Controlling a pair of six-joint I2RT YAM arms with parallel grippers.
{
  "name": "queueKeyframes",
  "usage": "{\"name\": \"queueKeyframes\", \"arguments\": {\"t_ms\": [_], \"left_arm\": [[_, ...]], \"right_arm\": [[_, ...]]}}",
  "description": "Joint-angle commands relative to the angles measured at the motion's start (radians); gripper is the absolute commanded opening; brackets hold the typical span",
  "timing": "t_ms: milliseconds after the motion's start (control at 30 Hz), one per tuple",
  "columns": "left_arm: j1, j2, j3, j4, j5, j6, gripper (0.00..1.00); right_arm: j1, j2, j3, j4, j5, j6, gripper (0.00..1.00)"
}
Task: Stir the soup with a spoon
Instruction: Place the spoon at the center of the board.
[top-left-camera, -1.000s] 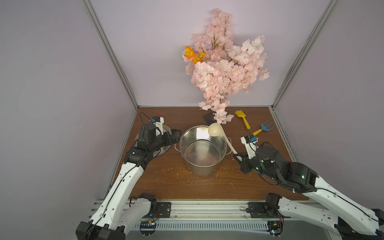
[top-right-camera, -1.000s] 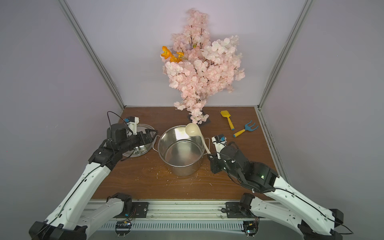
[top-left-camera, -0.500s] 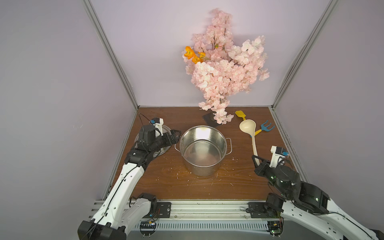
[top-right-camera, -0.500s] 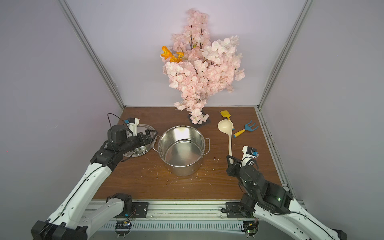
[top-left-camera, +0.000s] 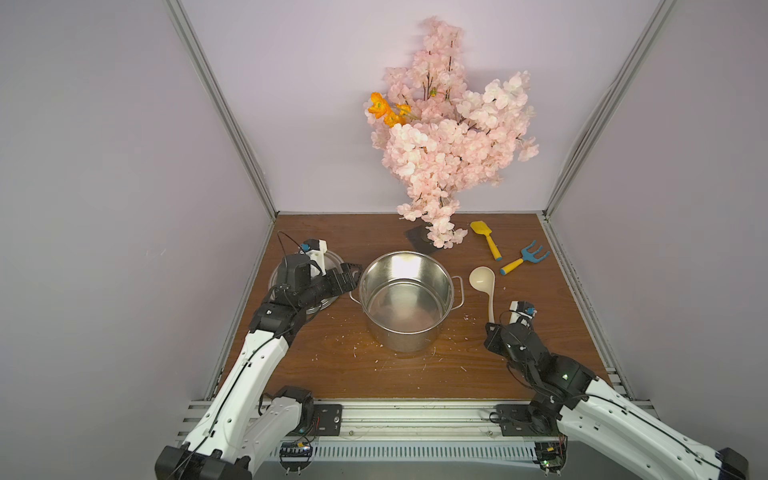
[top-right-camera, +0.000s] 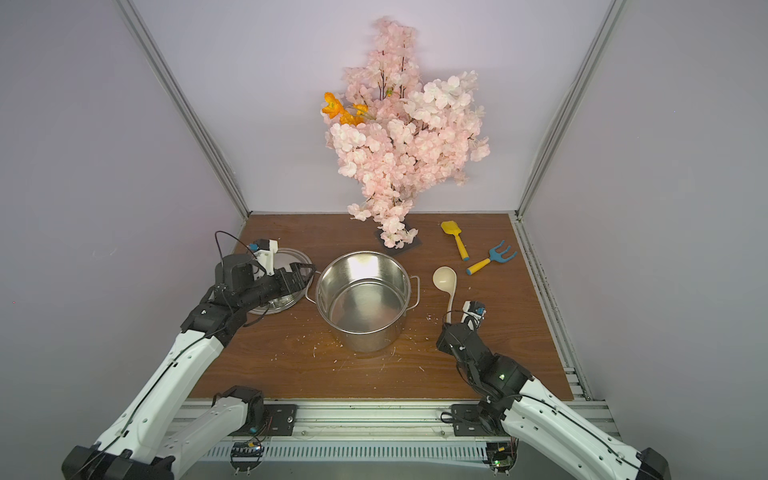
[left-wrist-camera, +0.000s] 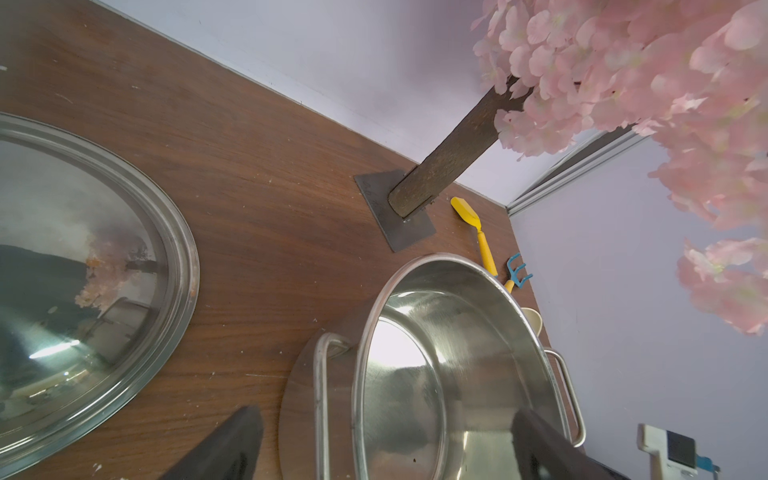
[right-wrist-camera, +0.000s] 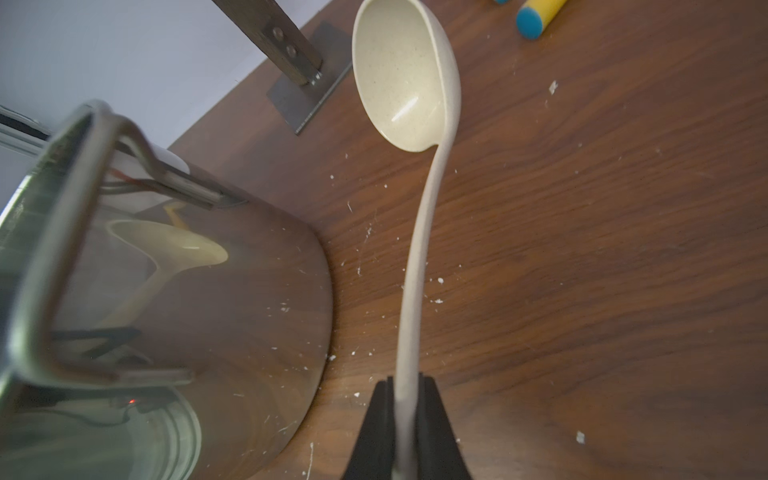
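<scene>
Your left gripper has its jaws spread wide, holding nothing. The lid lies behind them under the wrist. The pot, shiny steel inside, stands just ahead of the fingertips, one loop handle nearest them. Right of the pot, your right gripper is clamped on the tail of the spoon. The spoon's long axis runs straight out from those jaws toward the back wall. Its bowl is at the far end, hollow up, outside the pot beside its other handle.
</scene>
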Motion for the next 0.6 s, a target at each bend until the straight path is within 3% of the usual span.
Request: {"name": "queueKeyframes", "arguments": {"t_ms": [0, 200, 267, 367, 567], "left_arm": [[0.01, -0.018, -0.016, 0.015, 0.014, 0.007, 0.96], [0.01, -0.028, -0.03, 0.013, 0.019, 0.009, 0.96], [0.01, -0.029, -0.032, 0.014, 0.018, 0.006, 0.96], [0.01, -0.032, -0.032, 0.013, 0.008, 0.007, 0.96], [0.01, -0.032, -0.029, 0.015, -0.054, 0.014, 0.96]], "right_arm": [[-0.045, 0.03, -0.041, 0.167, -0.112, -0.056, 0.0], [-0.077, 0.137, -0.133, 0.315, -0.23, -0.065, 0.04], [-0.077, 0.162, -0.149, 0.333, -0.247, -0.063, 0.13], [-0.077, 0.17, -0.15, 0.304, -0.246, -0.066, 0.33], [-0.087, 0.132, -0.125, 0.222, -0.2, -0.074, 0.52]]}}
